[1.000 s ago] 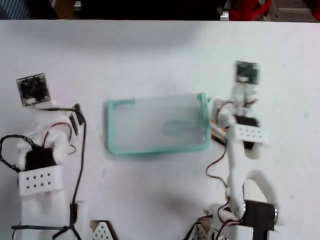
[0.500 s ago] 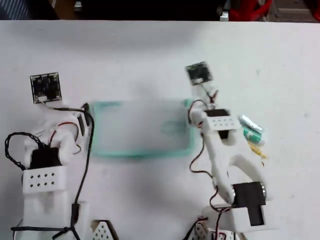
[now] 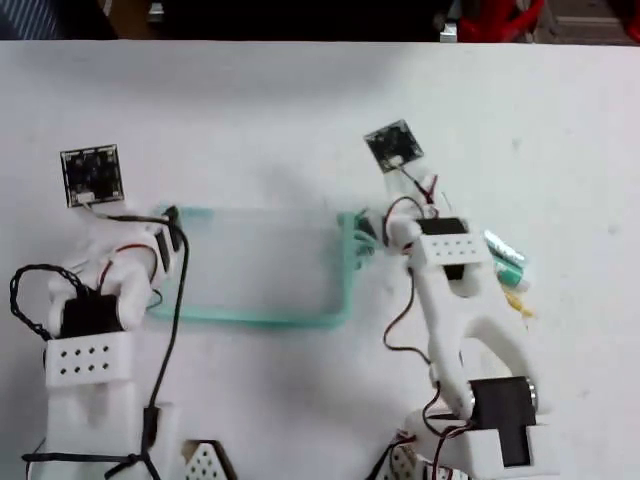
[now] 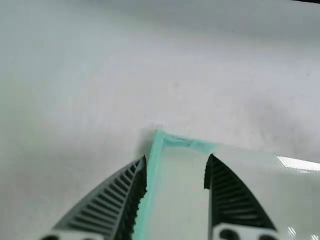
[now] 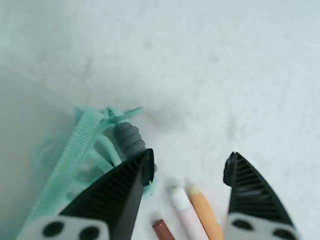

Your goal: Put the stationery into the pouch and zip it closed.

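Notably, the pouch (image 3: 255,265) has slid left into the open left gripper (image 4: 177,159); the right gripper (image 5: 190,155) gapes empty, stationery (image 3: 503,258) unpacked.

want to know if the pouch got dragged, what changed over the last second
The pouch slid across the table toward the left arm, and the right gripper swung the same way with it, ending open at the zipper end. This uncovered the stationery beside the right arm. The left gripper edged right and now straddles the pouch's corner, open. Nothing was gripped; the stationery stays outside the pouch.
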`<state>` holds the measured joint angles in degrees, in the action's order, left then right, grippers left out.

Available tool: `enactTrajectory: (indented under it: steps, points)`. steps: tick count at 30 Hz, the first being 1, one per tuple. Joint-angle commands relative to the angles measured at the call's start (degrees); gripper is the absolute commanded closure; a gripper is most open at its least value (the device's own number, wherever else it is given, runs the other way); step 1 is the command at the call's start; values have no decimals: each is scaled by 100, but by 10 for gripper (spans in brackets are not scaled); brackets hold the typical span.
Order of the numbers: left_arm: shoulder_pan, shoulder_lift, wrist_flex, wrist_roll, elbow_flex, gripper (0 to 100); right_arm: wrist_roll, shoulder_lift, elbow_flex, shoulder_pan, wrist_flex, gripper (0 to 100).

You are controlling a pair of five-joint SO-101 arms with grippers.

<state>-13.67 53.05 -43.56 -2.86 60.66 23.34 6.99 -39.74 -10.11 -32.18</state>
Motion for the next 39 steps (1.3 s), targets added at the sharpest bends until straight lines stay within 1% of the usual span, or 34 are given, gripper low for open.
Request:
enactTrajectory:
  steps: [1, 4, 7, 11, 12, 13, 15, 16, 18, 20, 23, 26, 31, 35, 39]
  points:
    - [92, 31, 141, 44, -44, 801, 255, -75, 62, -207, 163, 772]
    - [84, 31, 141, 44, -44, 801, 466, -259, 79, -356, 189, 772]
    - [84, 31, 141, 44, -44, 801, 457, -567, 281, -391, 295, 772]
    - [84, 31, 141, 44, -35, 800, 475, -1525, 949, -347, 242, 779]
    - [84, 31, 141, 44, -35, 800, 554, -1771, 1125, -347, 180, 800]
    - [84, 31, 141, 44, -35, 798, 677, -1956, 1336, -347, -22, 842]
    - [66, 31, 141, 18, -35, 797, 949, -2044, 1749, -303, -629, 962]
    - [66, 31, 114, 18, -53, 797, 1046, -2035, 1873, -277, -884, 996]
    - [101, 40, 97, 9, -53, 793, 1064, -1982, 2057, -277, -1288, 958]
    - [171, 40, 97, 9, -53, 758, 1108, -1763, 2119, -295, -1560, 982]
    - [365, 40, 18, 9, -26, 706, 1090, -1068, 2127, -321, -1903, 981]
    - [532, 40, -97, 35, -35, 706, 1073, -101, 2127, -409, -2220, 981]
    - [505, 40, -79, 44, -35, 706, 1108, 1675, 2259, -1024, -3046, 981]
    - [505, 40, -79, 44, -35, 706, 1099, 2703, 2919, -1473, -3776, 981]
    - [505, 40, -97, 44, -35, 706, 1099, 3143, 3842, -1596, -4251, 981]
